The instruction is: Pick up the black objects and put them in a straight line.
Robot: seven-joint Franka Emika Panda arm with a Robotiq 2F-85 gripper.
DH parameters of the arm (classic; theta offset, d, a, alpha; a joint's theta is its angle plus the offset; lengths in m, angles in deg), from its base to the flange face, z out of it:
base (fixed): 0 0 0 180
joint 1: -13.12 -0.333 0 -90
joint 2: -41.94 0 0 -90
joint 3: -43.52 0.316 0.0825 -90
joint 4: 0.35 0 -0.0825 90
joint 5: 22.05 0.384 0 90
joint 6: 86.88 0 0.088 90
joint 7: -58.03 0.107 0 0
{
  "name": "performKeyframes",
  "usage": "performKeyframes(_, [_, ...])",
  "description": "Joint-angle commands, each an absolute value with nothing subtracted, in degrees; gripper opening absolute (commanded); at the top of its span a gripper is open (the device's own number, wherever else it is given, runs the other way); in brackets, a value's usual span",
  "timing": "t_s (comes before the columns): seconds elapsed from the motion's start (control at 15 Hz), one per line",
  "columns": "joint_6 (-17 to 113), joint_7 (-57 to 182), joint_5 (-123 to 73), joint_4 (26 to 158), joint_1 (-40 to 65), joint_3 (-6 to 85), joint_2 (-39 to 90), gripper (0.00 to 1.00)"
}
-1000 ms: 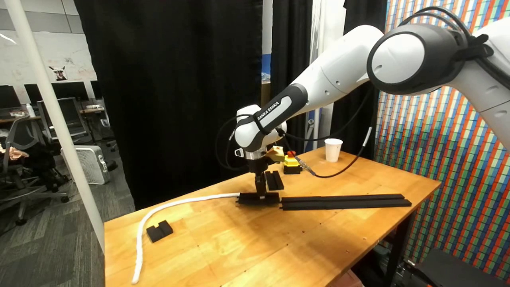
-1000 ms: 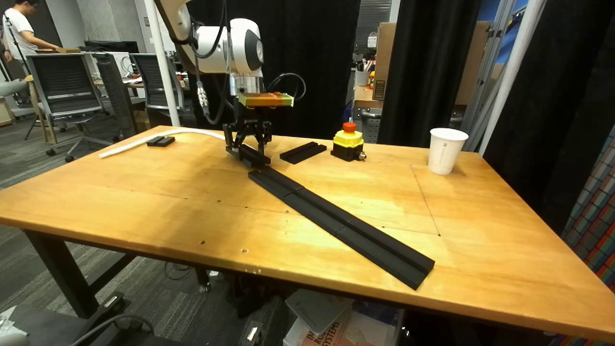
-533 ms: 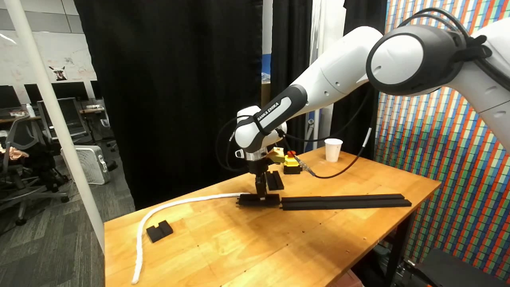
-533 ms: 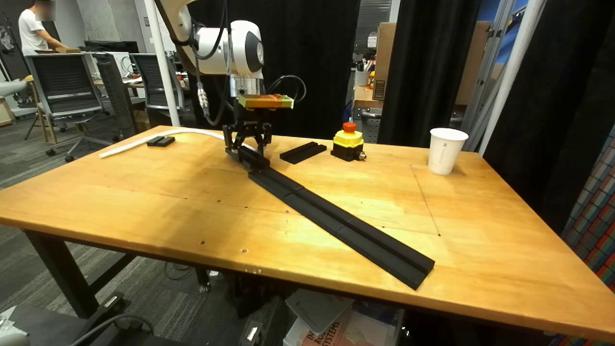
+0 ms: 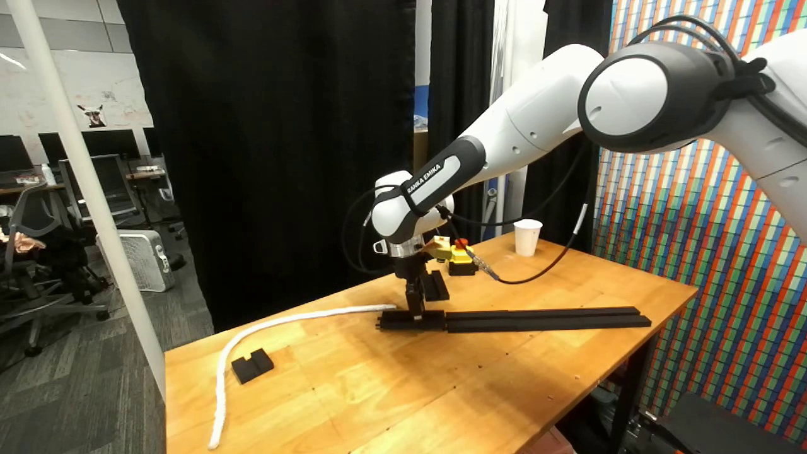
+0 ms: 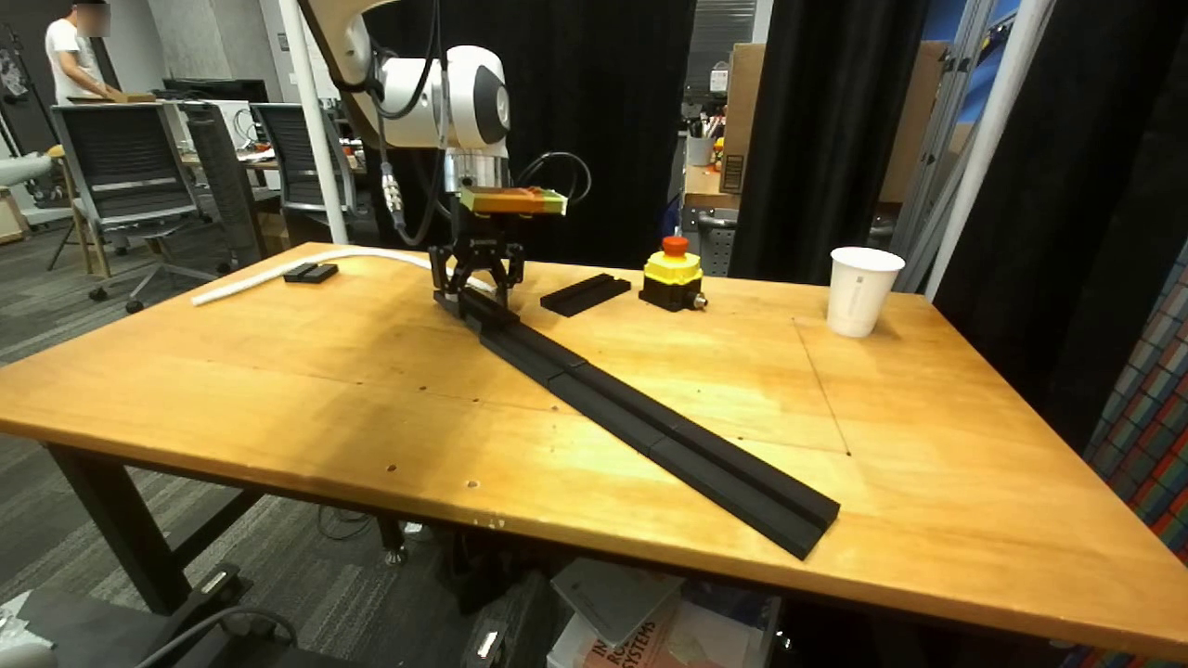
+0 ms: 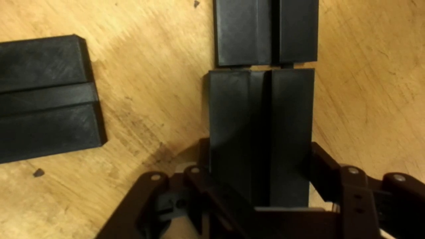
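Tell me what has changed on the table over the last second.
The tool has lowered the black bar it grips and shifted it toward the black strip; a slim gap shows in the wrist view. Nothing was let go. The strip, loose bar, small block and white cup stayed put.

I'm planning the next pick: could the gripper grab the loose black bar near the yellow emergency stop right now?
Probably not: the gripper is clamped on another bar at the end of the black row, though the loose bar appears uncovered.
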State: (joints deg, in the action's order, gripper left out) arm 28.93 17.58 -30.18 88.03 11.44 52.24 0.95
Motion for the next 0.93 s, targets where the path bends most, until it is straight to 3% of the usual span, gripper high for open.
performKeyframes(0.0, [27.87, 17.11, -28.97, 87.69, 11.87, 52.67, 1.09, 0.46])
performKeyframes(0.87, [30.82, 21.84, -29.66, 90.10, 11.00, 52.34, 1.93, 0.46])
